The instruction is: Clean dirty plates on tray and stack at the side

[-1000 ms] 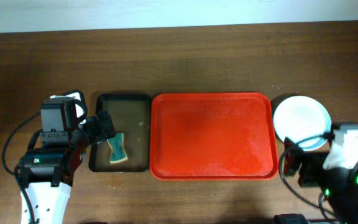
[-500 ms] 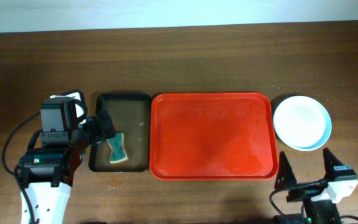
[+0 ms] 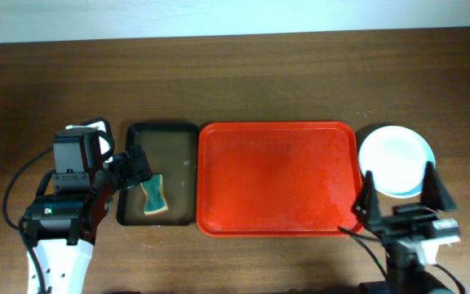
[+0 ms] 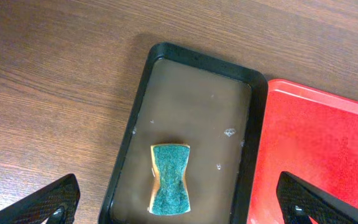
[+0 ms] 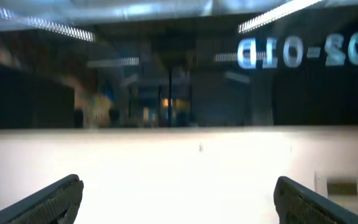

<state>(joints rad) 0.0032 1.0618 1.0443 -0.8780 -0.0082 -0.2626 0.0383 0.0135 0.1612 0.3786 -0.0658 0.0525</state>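
Plates (image 3: 394, 159) piled on the table (image 3: 243, 82) just right of the red tray (image 3: 280, 180), off it. Top face plain white, pale blue rim along the near edge; count not readable from above. Right gripper (image 3: 398, 181) spread wide, holding nothing. Up slightly since half a second ago from just below the pile in the overhead view, fingertips (image 3: 365, 189) now flanking its near rim; contact not discernible. Right wrist view blurred, aimed at the room, only two dark tips in the lower corners. Left gripper (image 3: 137, 167) likewise wide and empty, unmoved, over the black-rimmed brown tray (image 4: 142, 93). Green sponge (image 4: 169, 177) flat inside that tray, same spot as before.
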